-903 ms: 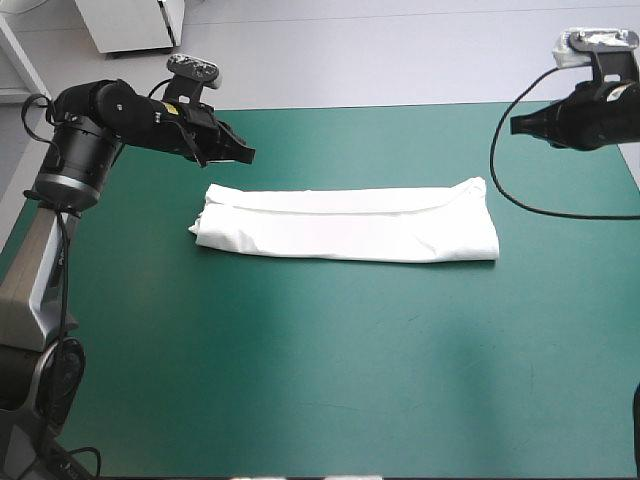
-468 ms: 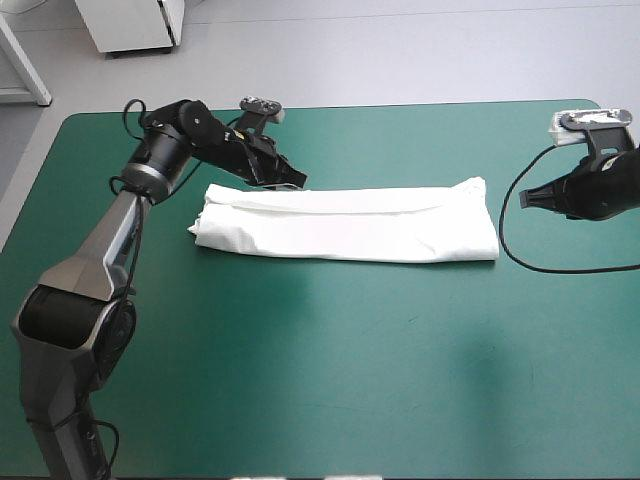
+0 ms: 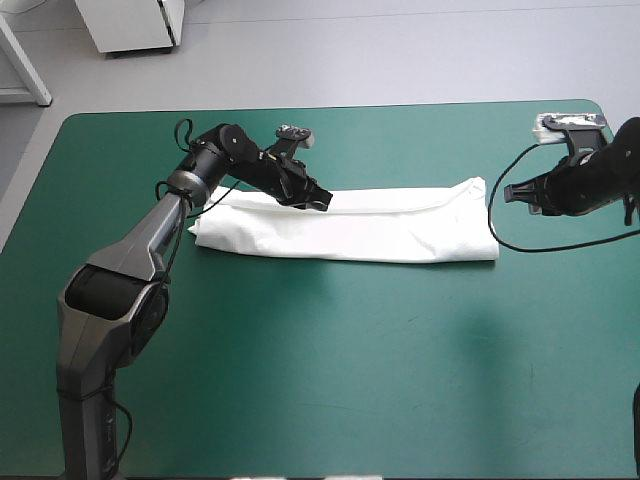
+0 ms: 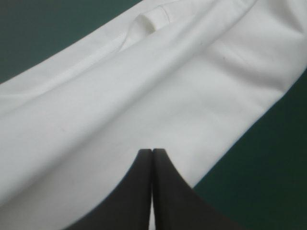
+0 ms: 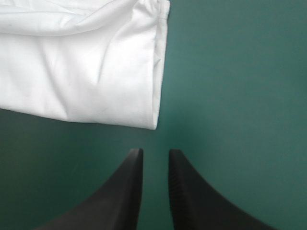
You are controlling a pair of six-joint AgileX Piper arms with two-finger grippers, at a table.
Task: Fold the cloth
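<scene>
The white T-shirt (image 3: 350,225) lies folded into a long flat strip across the far half of the table. My left gripper (image 3: 322,201) is shut and hovers low over the strip's far edge, left of its middle. In the left wrist view its tips (image 4: 152,152) meet in one point, with the T-shirt (image 4: 144,81) filling the space ahead and nothing held. My right gripper (image 3: 508,191) sits just off the strip's right end. Its fingers (image 5: 155,152) stand a narrow gap apart over bare cover, with the T-shirt's (image 5: 81,72) end corner a short way ahead.
The teal-green cover (image 3: 320,380) runs broad and bare from the T-shirt to the table's near edge. The table's far edge (image 3: 400,104) lies close behind both grippers. Its rounded right corner (image 3: 610,110) is near my right arm.
My left arm has swung right along the T-shirt's far edge, from behind its left part to over the strip. My right gripper has come down and left toward the strip's right end.
</scene>
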